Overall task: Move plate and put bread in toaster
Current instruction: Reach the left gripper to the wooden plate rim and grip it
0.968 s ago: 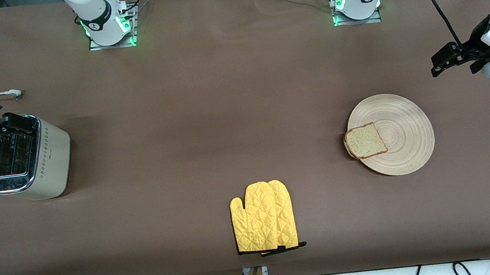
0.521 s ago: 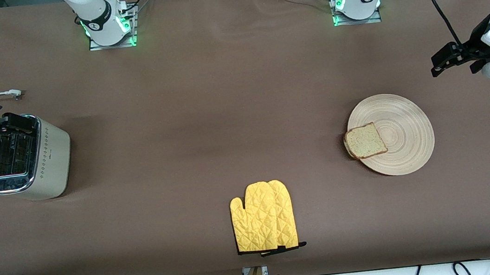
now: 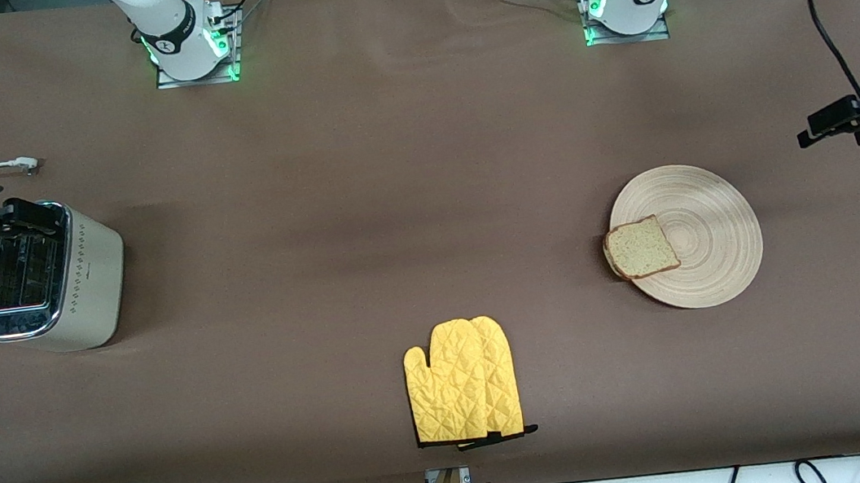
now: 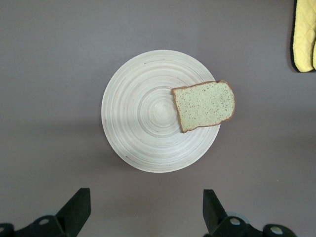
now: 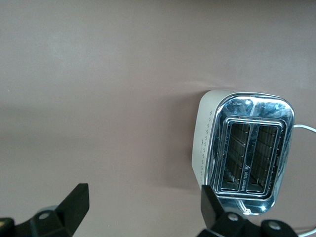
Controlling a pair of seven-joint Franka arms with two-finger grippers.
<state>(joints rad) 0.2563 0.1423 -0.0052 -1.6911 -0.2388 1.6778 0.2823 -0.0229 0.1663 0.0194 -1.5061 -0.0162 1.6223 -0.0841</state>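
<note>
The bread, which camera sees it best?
The left wrist view: the bread shows big, from straight above, hanging over the rim of the plate. The front view shows it smaller. The right wrist view shows no bread, only the toaster.

One plate (image 3: 705,240), one bread slice (image 3: 641,247), one toaster (image 3: 45,276), one yellow oven mitt (image 3: 462,381), two arms.

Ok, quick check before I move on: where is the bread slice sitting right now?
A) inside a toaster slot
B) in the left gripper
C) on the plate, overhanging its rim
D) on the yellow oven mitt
C: the bread lies flat on the plate, one edge past the rim toward the toaster's end.
</note>
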